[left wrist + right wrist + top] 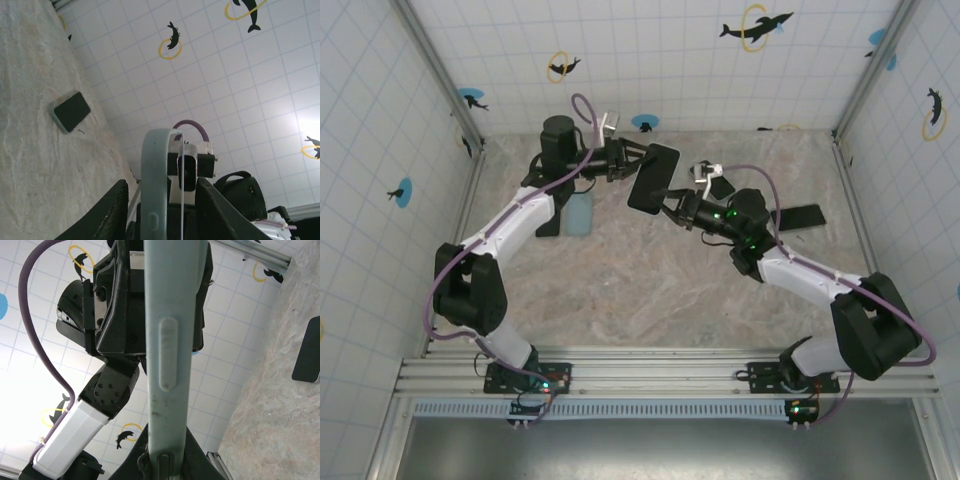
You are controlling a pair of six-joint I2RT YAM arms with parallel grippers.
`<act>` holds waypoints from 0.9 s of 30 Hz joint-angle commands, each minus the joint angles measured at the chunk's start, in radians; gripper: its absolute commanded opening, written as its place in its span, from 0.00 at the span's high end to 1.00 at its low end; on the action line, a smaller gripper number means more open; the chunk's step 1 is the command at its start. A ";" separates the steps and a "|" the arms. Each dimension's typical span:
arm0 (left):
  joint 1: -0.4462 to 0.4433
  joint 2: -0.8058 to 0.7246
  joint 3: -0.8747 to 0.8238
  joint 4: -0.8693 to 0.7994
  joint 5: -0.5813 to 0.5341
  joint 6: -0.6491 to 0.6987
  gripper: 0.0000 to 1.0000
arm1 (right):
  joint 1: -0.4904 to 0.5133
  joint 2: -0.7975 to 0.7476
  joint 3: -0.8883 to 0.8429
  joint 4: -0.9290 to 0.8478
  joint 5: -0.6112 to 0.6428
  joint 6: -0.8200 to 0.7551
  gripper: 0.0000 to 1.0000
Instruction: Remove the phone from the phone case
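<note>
Above the middle of the table, the phone (pixel 653 178) hangs tilted with its dark face up, held in the air between both arms. Its pale blue-grey phone case (pixel 155 190) shows edge-on in the left wrist view. My left gripper (pixel 161 181) straddles that case, and a narrow gap shows on each side, so the jaws stand open. From the top, the left gripper (pixel 638 158) is at the phone's far end. My right gripper (pixel 667 205) holds the near end. It is shut on the case's edge (pixel 172 340), with the right gripper (pixel 167 450) pinching just below the side button.
A light blue case (pixel 578 213) and a dark slab (pixel 548 225) lie on the table by the left arm. Another dark phone (pixel 800 216) lies right of the right arm, with a small dark item (pixel 722 187) behind it. Tiled walls close in three sides.
</note>
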 commanded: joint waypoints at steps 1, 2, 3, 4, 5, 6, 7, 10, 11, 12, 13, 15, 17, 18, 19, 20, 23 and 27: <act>0.006 0.014 0.009 0.007 0.066 0.019 0.63 | -0.012 0.000 0.039 0.057 -0.064 0.005 1.00; 0.006 0.013 0.007 0.008 0.073 0.020 0.64 | -0.018 0.003 0.043 0.054 -0.078 0.004 1.00; 0.006 0.011 0.007 0.007 0.081 0.025 0.64 | -0.022 0.005 0.048 0.049 -0.092 0.003 1.00; 0.006 0.011 0.007 0.003 0.088 0.029 0.65 | -0.026 0.008 0.056 0.040 -0.111 -0.002 1.00; 0.006 0.011 0.007 -0.003 0.095 0.035 0.67 | -0.030 0.012 0.064 0.028 -0.133 -0.010 1.00; 0.006 0.013 0.010 -0.009 0.103 0.042 0.69 | -0.035 0.016 0.069 0.019 -0.152 -0.013 1.00; 0.006 0.015 0.012 -0.016 0.116 0.052 0.70 | -0.043 0.020 0.071 0.017 -0.176 -0.015 1.00; 0.006 0.017 0.019 -0.073 0.148 0.108 0.72 | -0.073 0.032 0.086 -0.020 -0.245 -0.012 1.00; 0.007 0.019 0.027 -0.113 0.156 0.145 0.72 | -0.080 0.037 0.094 -0.020 -0.270 -0.013 1.00; 0.010 0.021 0.034 -0.147 0.161 0.176 0.73 | -0.083 0.040 0.098 -0.024 -0.286 -0.018 1.00; 0.012 0.023 0.042 -0.180 0.164 0.208 0.73 | -0.085 0.041 0.109 -0.042 -0.304 -0.037 1.00; 0.018 0.027 0.048 -0.219 0.164 0.248 0.74 | -0.083 0.044 0.139 -0.118 -0.335 -0.093 1.00; 0.026 0.035 0.049 -0.240 0.171 0.266 0.74 | -0.087 0.046 0.149 -0.159 -0.360 -0.123 1.00; 0.026 0.036 0.051 -0.250 0.173 0.276 0.75 | -0.091 0.047 0.149 -0.161 -0.365 -0.125 1.00; 0.028 0.039 0.055 -0.271 0.169 0.295 0.75 | -0.092 0.047 0.146 -0.162 -0.369 -0.127 1.00; 0.029 0.041 0.055 -0.285 0.164 0.307 0.76 | -0.094 0.047 0.146 -0.167 -0.373 -0.130 1.00; 0.035 0.043 0.050 -0.285 0.159 0.307 0.77 | -0.094 0.050 0.143 -0.174 -0.379 -0.137 1.00; 0.040 0.046 0.041 -0.235 0.164 0.266 0.79 | -0.094 0.054 0.132 -0.166 -0.386 -0.134 1.00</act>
